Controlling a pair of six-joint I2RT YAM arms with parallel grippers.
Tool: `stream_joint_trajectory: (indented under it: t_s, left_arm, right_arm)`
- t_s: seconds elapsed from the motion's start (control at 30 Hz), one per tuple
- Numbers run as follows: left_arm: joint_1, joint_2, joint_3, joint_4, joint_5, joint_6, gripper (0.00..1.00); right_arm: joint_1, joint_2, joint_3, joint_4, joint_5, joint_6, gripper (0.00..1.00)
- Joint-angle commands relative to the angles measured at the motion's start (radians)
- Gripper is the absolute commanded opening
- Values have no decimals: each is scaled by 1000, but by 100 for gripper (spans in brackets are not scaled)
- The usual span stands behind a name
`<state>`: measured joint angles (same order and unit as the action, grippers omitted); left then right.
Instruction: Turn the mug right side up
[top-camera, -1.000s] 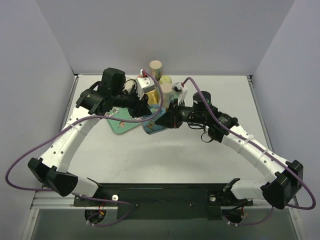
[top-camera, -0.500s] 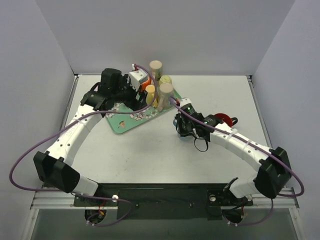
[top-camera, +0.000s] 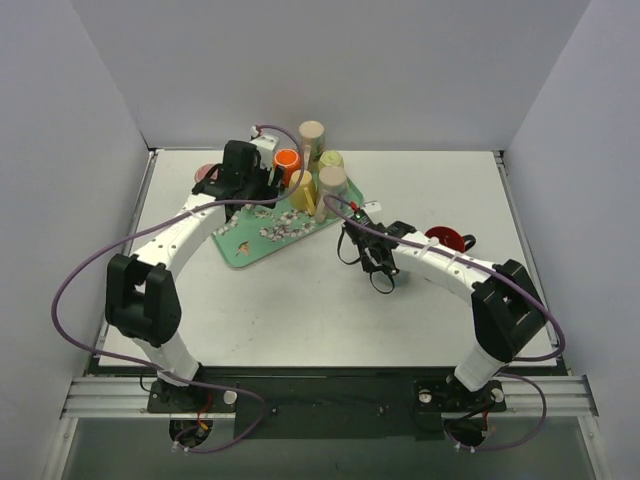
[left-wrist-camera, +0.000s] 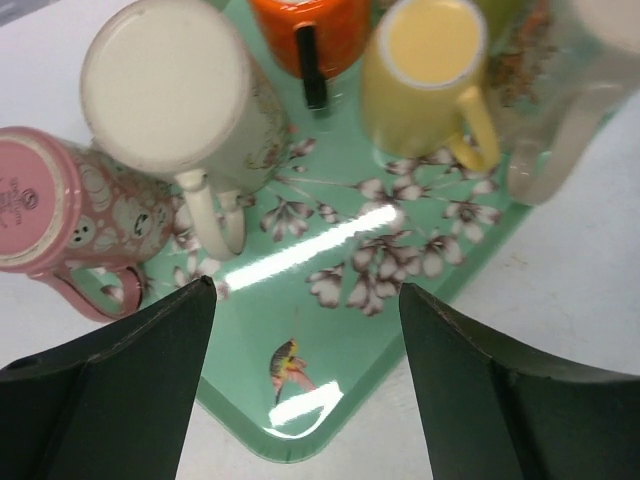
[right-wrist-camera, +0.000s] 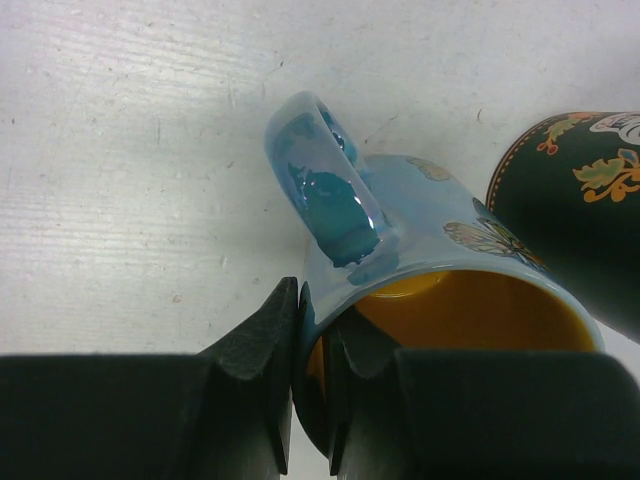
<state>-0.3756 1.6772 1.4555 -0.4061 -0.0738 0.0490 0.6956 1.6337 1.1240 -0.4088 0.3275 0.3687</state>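
- My right jaws are pressed onto the rim wall of the blue mug (right-wrist-camera: 440, 240). One jaw is outside the wall and the other is inside the mouth, right beside the root of the handle.
- The mug's yellow inside gapes toward my right wrist camera. Its looped handle points away from me over the bare white table (right-wrist-camera: 130, 180).
- The jaws hide the mug's base, so I cannot tell whether it stands on the table or hangs clear of it.
- From above, my right jaws sit near the table's middle, a little toward the right edge and just off the right-hand end of the green tray (top-camera: 245, 250). The mug itself is hidden under my wrist in that view.
- Just beside the blue mug, on its right in the wrist view, is a dark mug (right-wrist-camera: 570, 190) with a painted leaf-and-flower pattern. Whether the two touch I cannot tell.
- My left jaws are spread wide, gripping nothing, over the near edge of the tray, which lies at an angle in the far left part of the table.
- Between them I see the tray's flower print and a small bird. Beyond that, two mugs stand bottom up, a cream mug (left-wrist-camera: 165, 85) and a yellow mug (left-wrist-camera: 425, 70), both with handles toward me.
- An orange mug (left-wrist-camera: 310, 30) with a black handle sits between those two, farther back — its top is cut off by the picture's edge.
- A pink mug (left-wrist-camera: 60, 215) is at the tray's left edge — on it or beside it, I cannot tell.
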Motion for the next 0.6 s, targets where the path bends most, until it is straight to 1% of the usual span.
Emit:
stream_joint_trajectory:
  t_s: [0.0, 0.03, 0.1, 0.13, 0.23, 0.27, 0.37, 0.5, 0.53, 0.57]
  left_arm:
    - [58, 59, 46, 119, -133, 23, 84]
    - [63, 79, 45, 136, -136, 34, 84]
    - [76, 117, 39, 171, -150, 63, 82]
    - [90, 130, 40, 180, -161, 74, 82]
    - [115, 196, 55, 216, -164, 92, 79]
    - [122, 208, 60, 223, -172, 104, 76]
    - [135, 263, 86, 234, -187, 118, 76]
    - [161, 302, 91, 259, -172, 115, 75]
    - [167, 305, 89, 265, -159, 115, 75]
    - [170, 303, 83, 268, -150, 115, 75]
  right_arm:
    - [-15, -11, 59, -2, 67, 9, 0]
    - [-15, -9, 59, -4, 56, 9, 1]
    - [-16, -6, 65, -8, 35, 9, 9]
    - [-16, -8, 65, -8, 31, 12, 11]
    - [-16, -23, 59, -5, 22, 12, 12]
    - [-18, -25, 56, -4, 18, 12, 12]
    - [-21, -23, 51, 1, 13, 13, 11]
    - [-25, -12, 31, 25, 5, 13, 12]
    - [-28, -14, 23, 42, -8, 15, 16]
    - [-33, -17, 7, 50, -18, 16, 23]
